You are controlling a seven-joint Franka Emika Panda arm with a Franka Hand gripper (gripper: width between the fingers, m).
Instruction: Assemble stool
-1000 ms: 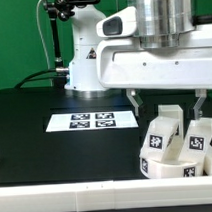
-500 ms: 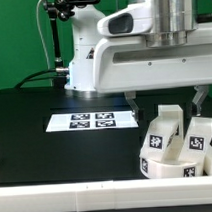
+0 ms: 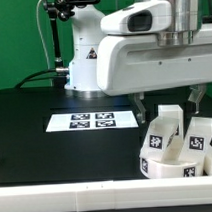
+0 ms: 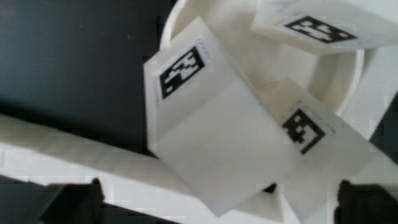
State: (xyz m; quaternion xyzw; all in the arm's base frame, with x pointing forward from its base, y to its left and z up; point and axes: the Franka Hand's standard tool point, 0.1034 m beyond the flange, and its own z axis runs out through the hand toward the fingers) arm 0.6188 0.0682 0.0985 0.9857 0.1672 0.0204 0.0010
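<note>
— Where's your gripper (image 3: 169,99)?

— Above the stool parts, jaws spread wide, holding nothing.

— And the parts?

— Three block legs (image 3: 163,132) lean on the round seat (image 3: 169,169) at the table's (image 3: 35,132) front edge, toward the exterior view's right, past the marker board (image 3: 93,121). Whether they interlock, I probably can't say.

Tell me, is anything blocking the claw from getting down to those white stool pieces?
Nothing visible is. The open gripper hangs just above the pile of stool parts: the block legs lean on the round seat, with only air between the fingers and them. The marker board lies off to the exterior view's left.
</note>
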